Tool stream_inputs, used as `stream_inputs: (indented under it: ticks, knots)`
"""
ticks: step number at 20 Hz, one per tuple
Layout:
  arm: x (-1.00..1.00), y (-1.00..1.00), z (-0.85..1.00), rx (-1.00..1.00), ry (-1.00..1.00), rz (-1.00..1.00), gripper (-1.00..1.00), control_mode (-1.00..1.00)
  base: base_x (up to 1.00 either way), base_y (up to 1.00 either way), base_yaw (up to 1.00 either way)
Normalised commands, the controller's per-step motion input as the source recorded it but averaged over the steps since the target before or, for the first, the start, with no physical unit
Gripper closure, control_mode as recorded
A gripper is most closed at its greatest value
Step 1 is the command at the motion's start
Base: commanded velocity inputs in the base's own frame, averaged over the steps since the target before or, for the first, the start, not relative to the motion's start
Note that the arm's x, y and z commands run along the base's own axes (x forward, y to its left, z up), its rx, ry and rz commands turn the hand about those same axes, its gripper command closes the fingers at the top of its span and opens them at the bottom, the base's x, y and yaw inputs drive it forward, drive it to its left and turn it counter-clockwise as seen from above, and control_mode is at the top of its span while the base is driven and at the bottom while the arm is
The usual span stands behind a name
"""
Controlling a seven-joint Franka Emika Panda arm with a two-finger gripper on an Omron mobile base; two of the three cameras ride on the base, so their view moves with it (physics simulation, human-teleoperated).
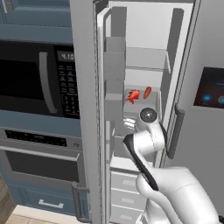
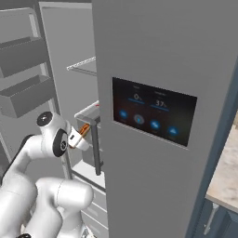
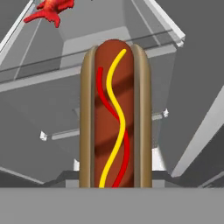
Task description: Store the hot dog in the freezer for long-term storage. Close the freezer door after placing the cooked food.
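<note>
My gripper [image 2: 80,135] is clamped on the hot dog [image 3: 115,116], inside the open freezer [image 1: 144,57], just below the lobster [image 1: 132,96] shelf.

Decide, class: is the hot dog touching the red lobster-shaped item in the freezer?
Apart. The hand view shows the hot dog central, with bare shelf between it and the lobster-shaped item.

Hot dog [image 3: 115,114] bottom end hidden behind grey surface in foreground; end effector fingertips hidden.
</note>
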Motion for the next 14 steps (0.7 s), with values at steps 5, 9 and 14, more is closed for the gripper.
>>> stream_inputs:
  ticks: [5,9,14]
  knots:
    - [0.36,0.00,0.17,-0.04,-0.01,0.00,1.00,-1.00,0.00,0.00,0.00]
    - [0.40,0.00,0.23,0.00,0.09,0.00,1.00,-1.00,0.00,0.00,0.00]
    - [0.28,0.00,0.02,-0.01,-0.03,0.00,1.00,-1.00,0.00,0.00,0.00]
